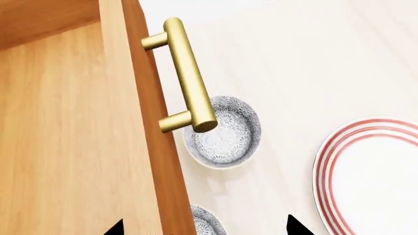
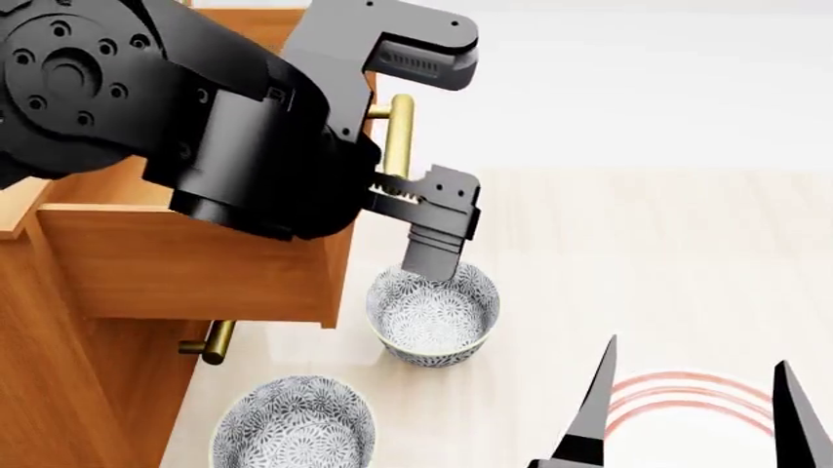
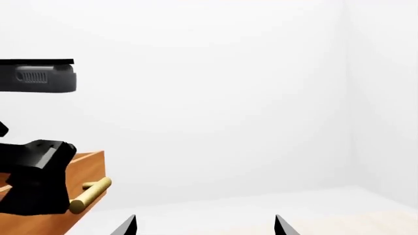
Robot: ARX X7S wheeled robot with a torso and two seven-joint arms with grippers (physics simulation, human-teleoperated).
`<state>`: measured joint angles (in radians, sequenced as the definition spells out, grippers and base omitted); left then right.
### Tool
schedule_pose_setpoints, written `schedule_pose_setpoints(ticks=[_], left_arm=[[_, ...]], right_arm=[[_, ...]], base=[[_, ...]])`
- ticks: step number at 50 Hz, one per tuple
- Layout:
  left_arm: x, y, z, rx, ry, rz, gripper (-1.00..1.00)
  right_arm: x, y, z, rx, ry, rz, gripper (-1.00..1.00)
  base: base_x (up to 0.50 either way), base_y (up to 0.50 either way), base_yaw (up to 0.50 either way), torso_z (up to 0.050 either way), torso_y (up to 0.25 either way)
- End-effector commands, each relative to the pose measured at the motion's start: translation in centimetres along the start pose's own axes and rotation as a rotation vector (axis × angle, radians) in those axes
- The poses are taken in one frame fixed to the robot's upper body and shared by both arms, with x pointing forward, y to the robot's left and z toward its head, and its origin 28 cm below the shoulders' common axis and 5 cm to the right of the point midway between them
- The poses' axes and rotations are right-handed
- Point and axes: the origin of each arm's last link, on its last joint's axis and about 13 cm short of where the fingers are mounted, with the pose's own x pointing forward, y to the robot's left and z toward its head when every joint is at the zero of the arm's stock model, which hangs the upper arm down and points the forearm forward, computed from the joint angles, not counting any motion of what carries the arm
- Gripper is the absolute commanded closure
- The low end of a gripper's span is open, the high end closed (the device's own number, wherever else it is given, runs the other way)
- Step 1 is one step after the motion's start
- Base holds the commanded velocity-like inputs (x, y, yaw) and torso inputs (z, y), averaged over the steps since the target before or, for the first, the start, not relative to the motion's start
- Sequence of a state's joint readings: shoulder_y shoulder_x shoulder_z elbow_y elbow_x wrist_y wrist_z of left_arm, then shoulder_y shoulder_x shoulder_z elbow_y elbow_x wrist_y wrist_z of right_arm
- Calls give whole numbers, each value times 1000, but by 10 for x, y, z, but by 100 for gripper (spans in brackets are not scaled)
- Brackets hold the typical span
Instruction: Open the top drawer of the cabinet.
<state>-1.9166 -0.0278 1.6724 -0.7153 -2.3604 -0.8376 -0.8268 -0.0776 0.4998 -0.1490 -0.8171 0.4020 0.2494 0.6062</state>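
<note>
The top drawer (image 2: pixel 195 263) stands pulled out of the orange-brown cabinet (image 2: pixel 53 370), past the lower drawer's handle (image 2: pixel 215 341). Its brass bar handle (image 2: pixel 400 136) also shows in the left wrist view (image 1: pixel 189 78). My left gripper (image 1: pixel 203 227) is open and empty. It straddles the drawer's front panel (image 1: pixel 147 122), with the handle ahead of the fingertips and not between them. In the head view one left finger (image 2: pixel 436 234) hangs just below the handle; the other is above it. My right gripper (image 2: pixel 696 366) is open and empty, low at the front right.
A patterned bowl (image 2: pixel 432 312) sits on the pale floor right under the left finger, and a second bowl (image 2: pixel 293 424) lies nearer. A white plate with red rings (image 2: pixel 677 400) lies under the right gripper. The right wrist view shows the handle's end (image 3: pixel 91 193).
</note>
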Motion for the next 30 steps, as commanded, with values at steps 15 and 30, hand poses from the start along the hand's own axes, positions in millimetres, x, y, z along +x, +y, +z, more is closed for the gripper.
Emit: schedule_pose_setpoints(ticks=[15,30], left_arm=[[-37,-52,-16,-13,111,-409,-100],[-45,-60,-22,11,106,-437,-100]], right_arm=[[0,0,2,3,-1,-2,-100],[0,0,2,3,-1,-2,-100]], base=[[-9,0,-1,0,2],[-7,0,-1,0,1]])
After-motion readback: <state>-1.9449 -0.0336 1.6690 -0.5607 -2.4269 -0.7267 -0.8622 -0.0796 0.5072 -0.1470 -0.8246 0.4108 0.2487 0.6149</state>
